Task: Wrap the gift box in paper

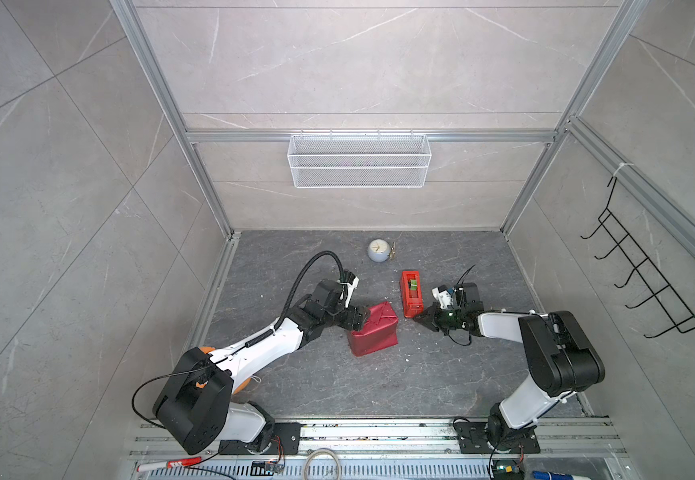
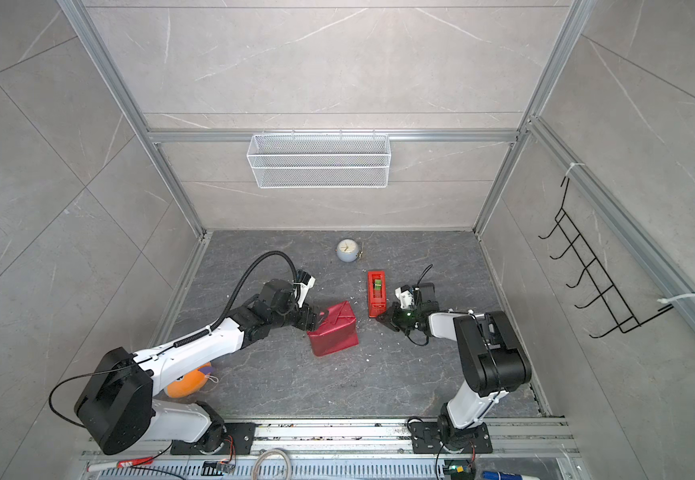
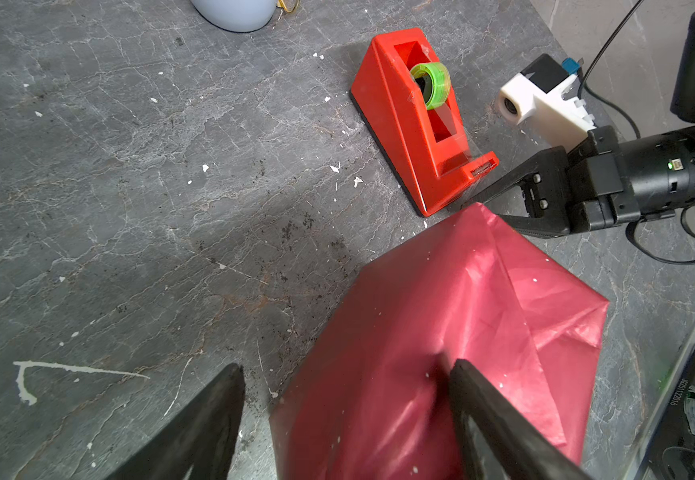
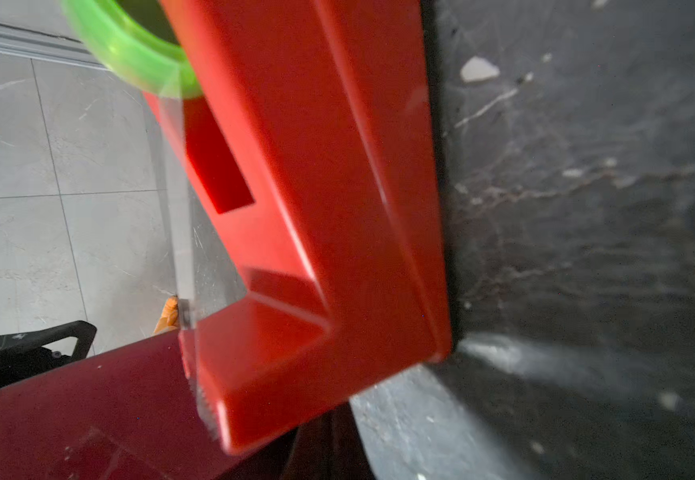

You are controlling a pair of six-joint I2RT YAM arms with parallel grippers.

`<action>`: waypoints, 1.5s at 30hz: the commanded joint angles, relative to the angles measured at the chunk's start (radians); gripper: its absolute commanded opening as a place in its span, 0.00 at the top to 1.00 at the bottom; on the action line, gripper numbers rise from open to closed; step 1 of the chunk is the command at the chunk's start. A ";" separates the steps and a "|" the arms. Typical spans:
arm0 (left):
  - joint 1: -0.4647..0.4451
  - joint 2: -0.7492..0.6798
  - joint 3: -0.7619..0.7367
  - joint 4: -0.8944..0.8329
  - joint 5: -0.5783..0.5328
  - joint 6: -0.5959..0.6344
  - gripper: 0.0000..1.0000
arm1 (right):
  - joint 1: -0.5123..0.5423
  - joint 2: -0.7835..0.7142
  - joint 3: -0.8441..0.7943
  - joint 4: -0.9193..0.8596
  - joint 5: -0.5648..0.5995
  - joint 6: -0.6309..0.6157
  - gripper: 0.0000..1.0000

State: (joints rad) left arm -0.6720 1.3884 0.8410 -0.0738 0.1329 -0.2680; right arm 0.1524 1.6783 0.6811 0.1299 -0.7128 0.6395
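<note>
Gift box [image 1: 373, 336], wrapped in maroon paper [image 3: 441, 332], sits mid-frame, left gripper [image 1: 363, 319] spread across its left corner, right gripper [image 1: 418, 320] pressed together at the cutter end of the red tape dispenser [image 1: 411, 293].

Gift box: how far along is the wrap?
Done: paper covers the box on every visible side; no bare box shows. In hand: left gripper open, one finger on the package; right gripper shut at the tape dispenser's cutter end, tape pinch unclear. Left: probably taping the folds down.
</note>
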 commanded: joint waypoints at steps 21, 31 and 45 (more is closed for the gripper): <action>-0.003 0.023 -0.016 -0.068 -0.011 0.036 0.21 | 0.003 -0.101 0.063 -0.350 0.101 -0.176 1.00; -0.004 0.028 -0.014 -0.070 -0.007 0.034 0.21 | 0.217 -0.552 -0.012 -0.230 0.173 0.114 1.00; -0.004 0.021 -0.020 -0.070 -0.015 0.036 0.21 | 0.631 -0.385 0.090 -0.023 0.532 0.259 1.00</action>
State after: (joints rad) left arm -0.6716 1.3907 0.8410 -0.0700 0.1318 -0.2649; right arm 0.7567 1.2686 0.7246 0.0597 -0.2687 0.8673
